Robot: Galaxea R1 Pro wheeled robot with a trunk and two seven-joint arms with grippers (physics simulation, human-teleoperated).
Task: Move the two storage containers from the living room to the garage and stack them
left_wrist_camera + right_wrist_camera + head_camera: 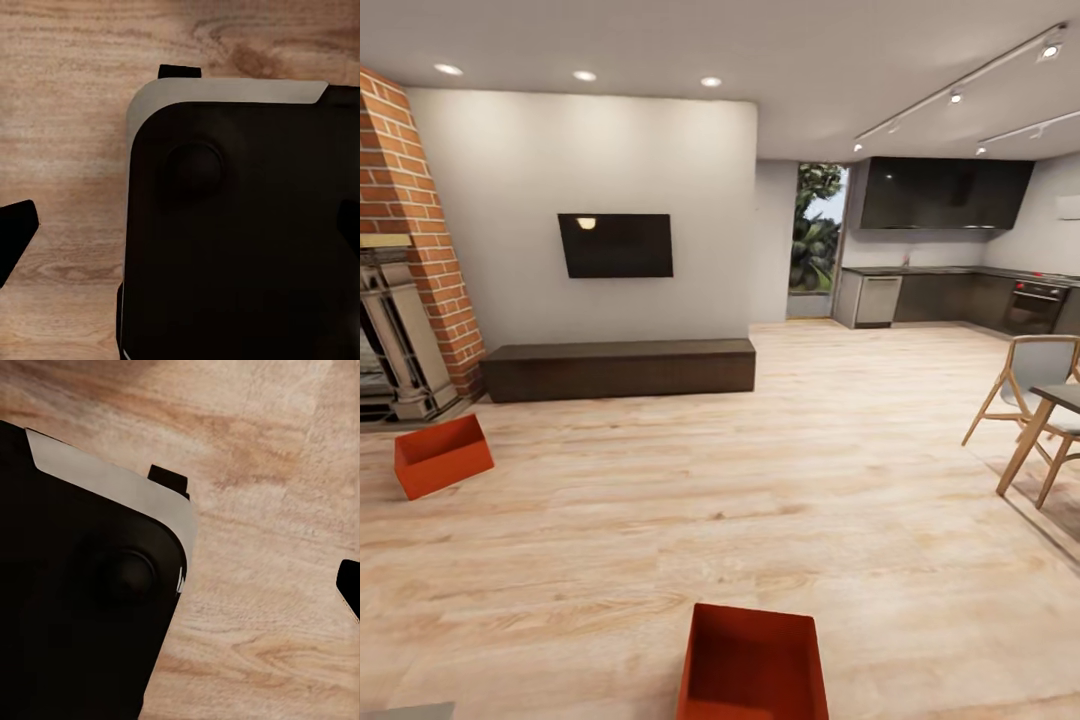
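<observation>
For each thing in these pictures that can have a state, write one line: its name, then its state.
Near storage container: upright on the wood floor, open top, empty.
Far storage container: on the floor by the fireplace, upright, open top, empty.
TV: screen dark.
Chair: upright beside the table.
Left and right grippers: state cannot be told.

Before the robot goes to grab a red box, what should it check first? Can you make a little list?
1. Near storage container in sight on the wood floor: ok.
2. Second storage container in sight, by the brick fireplace: ok.
3. Both containers upright, nothing seen inside: ok.
4. Floor between robot and near container free: ok.
5. Grippers open and ready: cannot tell.
6. Way to the garage: cannot tell.
</observation>
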